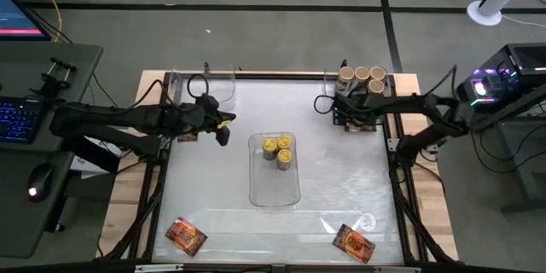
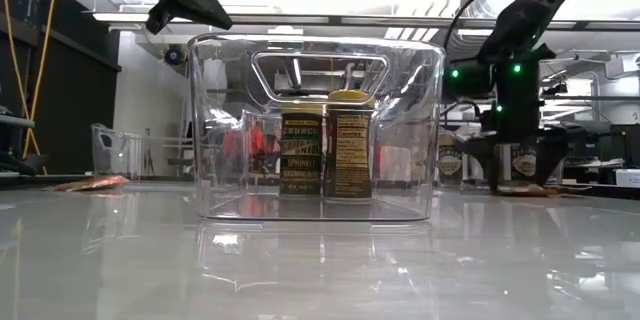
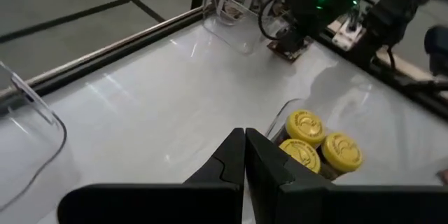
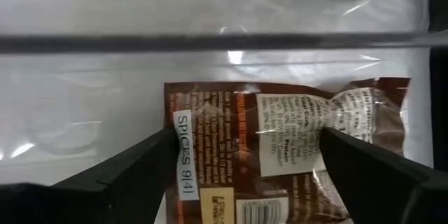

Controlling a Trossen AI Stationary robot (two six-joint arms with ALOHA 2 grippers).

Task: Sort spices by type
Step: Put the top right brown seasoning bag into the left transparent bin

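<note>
The right gripper [image 4: 245, 161] hangs spread wide over a flat brown-red foil spice packet [image 4: 280, 147] beside the beige-lidded jars [image 1: 362, 74]. The left gripper [image 1: 223, 128] hovers pressed together near the yellow-lidded jars [image 1: 279, 149] in the clear plastic tray [image 1: 273, 189].

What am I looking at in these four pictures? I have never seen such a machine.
It is a robot with two dark arms at a table. One picture looks down from above, one looks level across the table, and two come from cameras on the wrists. The left gripper is shut and empty, above the table near the middle tray, which holds three yellow-lid jars. The right gripper is open, with a finger on each side of a brown spice packet, not yet closed on it. Beside it, at the far right corner, stand beige-lid jars. Two orange packets lie along the near edge.
</note>
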